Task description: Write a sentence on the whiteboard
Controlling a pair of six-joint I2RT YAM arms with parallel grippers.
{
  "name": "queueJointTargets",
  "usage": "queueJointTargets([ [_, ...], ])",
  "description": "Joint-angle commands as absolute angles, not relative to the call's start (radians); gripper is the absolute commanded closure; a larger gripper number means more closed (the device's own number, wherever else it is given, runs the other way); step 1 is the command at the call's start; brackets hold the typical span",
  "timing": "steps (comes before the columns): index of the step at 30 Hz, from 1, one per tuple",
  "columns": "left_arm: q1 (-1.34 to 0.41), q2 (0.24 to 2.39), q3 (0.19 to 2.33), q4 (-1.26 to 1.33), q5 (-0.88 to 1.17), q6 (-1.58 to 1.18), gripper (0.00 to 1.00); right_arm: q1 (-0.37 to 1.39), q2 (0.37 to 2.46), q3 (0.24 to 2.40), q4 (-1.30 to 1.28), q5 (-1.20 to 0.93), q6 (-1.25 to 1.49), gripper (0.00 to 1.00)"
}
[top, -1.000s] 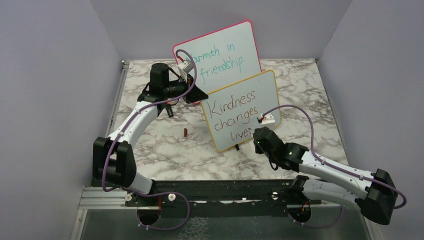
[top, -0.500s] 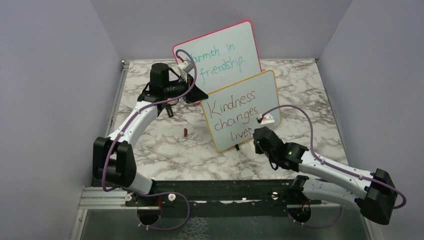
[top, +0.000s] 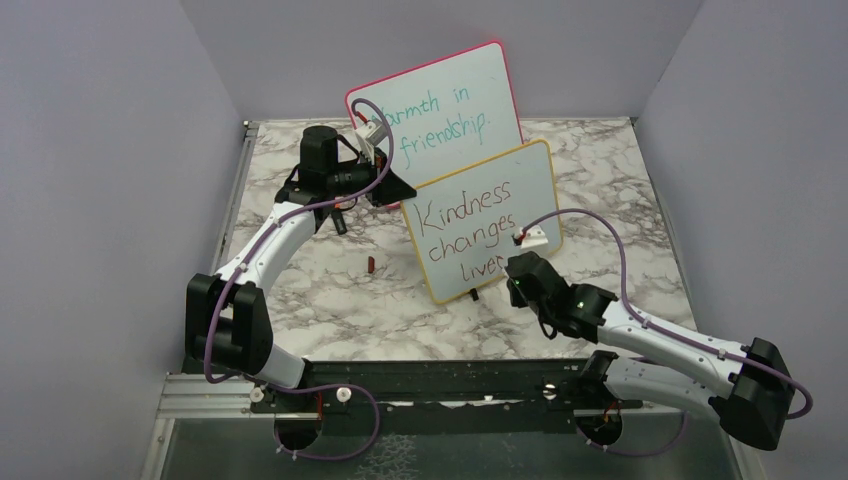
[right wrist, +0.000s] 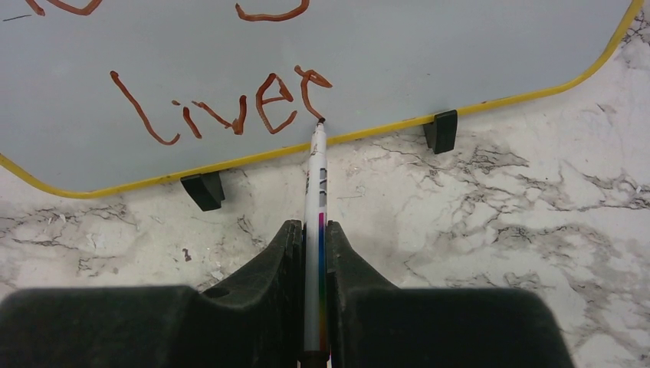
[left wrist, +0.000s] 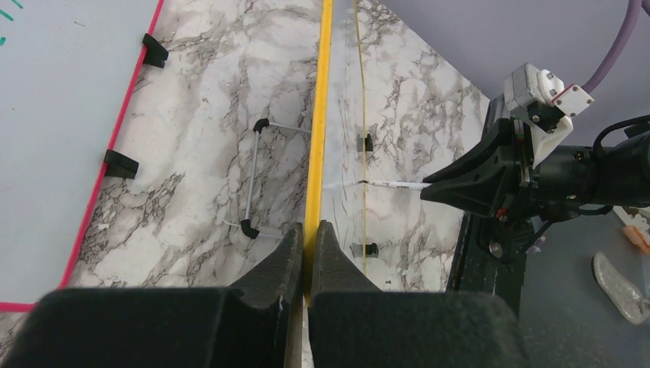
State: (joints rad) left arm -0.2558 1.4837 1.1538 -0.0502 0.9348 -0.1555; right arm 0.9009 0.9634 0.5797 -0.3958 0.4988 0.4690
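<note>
The yellow-framed whiteboard (top: 520,180) stands tilted on the marble table, and its lower part (right wrist: 429,54) fills the top of the right wrist view. The reddish-brown sentence (top: 467,226) reads "Kindness changes live", with a further stroke begun after the last letter (right wrist: 310,80). My left gripper (left wrist: 307,230) is shut on the board's yellow edge (left wrist: 316,115) at its upper left corner. My right gripper (right wrist: 314,230) is shut on a white marker (right wrist: 316,176). The marker's tip touches the board at the bottom of that last stroke, just above the lower frame.
A pink-red-framed board (top: 440,100) with teal writing leans behind the whiteboard. A small red cap (top: 371,264) lies on the table left of the whiteboard. A wire stand (left wrist: 251,180) sits between the two boards. Grey walls close in the left, back and right.
The right gripper with the marker has edged very slightly left along the bottom line of writing. The left arm and the board have not moved.
</note>
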Motion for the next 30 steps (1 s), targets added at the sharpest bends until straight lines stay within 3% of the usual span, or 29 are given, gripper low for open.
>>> queueJointTargets([
  [1,-0.285,1.526,1.140,-0.138,0.910,-0.124,1.00,0.897,0.970,0.600,-0.355,0.419,0.462,0.99],
  [9,-0.285,1.523,1.140,-0.138,0.907,-0.123,1.00,0.898,0.971,0.606,-0.379,0.428,0.464,1.00],
  [21,-0.285,1.520,1.140,-0.139,0.906,-0.122,1.00,0.889,0.910,0.617,-0.455,0.626,0.510,0.99],
  [30,-0.285,1.523,1.140,-0.139,0.905,-0.121,1.00,0.855,0.909,0.588,-0.407,0.611,0.511,0.99],
])
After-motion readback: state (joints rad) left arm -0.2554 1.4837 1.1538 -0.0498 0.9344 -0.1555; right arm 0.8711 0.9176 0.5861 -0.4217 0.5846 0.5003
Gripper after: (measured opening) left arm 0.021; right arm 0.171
